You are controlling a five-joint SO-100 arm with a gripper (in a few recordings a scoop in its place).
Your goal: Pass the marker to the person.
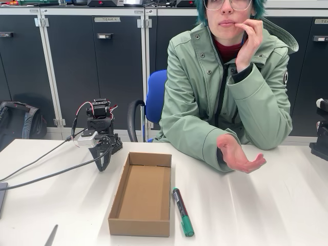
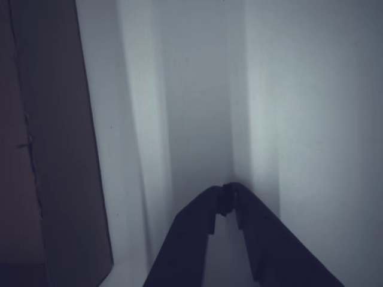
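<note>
Your marker [image 1: 182,211] lies flat on the desk [image 1: 266,205], just beside the right wall of the open cardboard box [image 1: 141,193] in the fixed view, green cap toward the camera. Your gripper [image 2: 230,190] points down at the bare desk, fingers together at the tips and holding nothing. The person [image 1: 225,77] sits behind the desk with one hand [image 1: 240,155] held out, palm up.

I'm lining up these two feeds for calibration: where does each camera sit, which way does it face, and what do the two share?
Fixed view: sits at the table's near edge, looking across the white table at the seated person, whose open hand rests palm up; the arm's gripper hangs left of the cardboard box, the marker lying to the box's right.
Wrist view: rides on the gripper, looking down at the tabletop, jaws closed with tips meeting.
Shared: gripper, white table, and the box, its edge at the wrist view's left.
</note>
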